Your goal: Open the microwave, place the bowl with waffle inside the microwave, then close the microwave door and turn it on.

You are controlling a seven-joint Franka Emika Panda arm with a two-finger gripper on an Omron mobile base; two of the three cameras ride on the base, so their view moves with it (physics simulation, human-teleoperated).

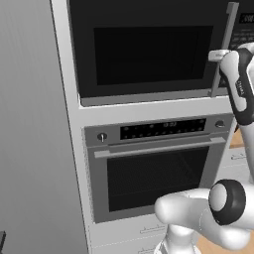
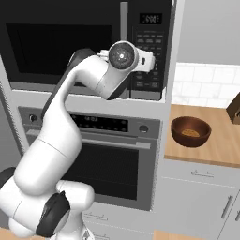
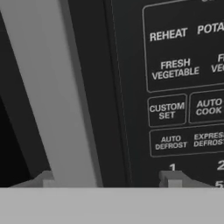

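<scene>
The microwave door (image 1: pixel 149 52) is shut, its vertical silver handle (image 3: pixel 52 92) standing between the spread, open fingertips of the gripper (image 3: pixel 109 180). The bowl (image 2: pixel 191 131) holding the waffle (image 2: pixel 190 133) sits on the wooden counter (image 2: pixel 220 140) to the right.

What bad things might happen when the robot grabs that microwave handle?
1. In the hand view the handle sits near one fingertip, not centred, so the gripper might slip off when it pulls.
2. The other fingertip is right at the keypad, so it might press a button by mistake.
3. The door is shut, and the arm reaches across it, so a swinging door might bump the arm.
</scene>
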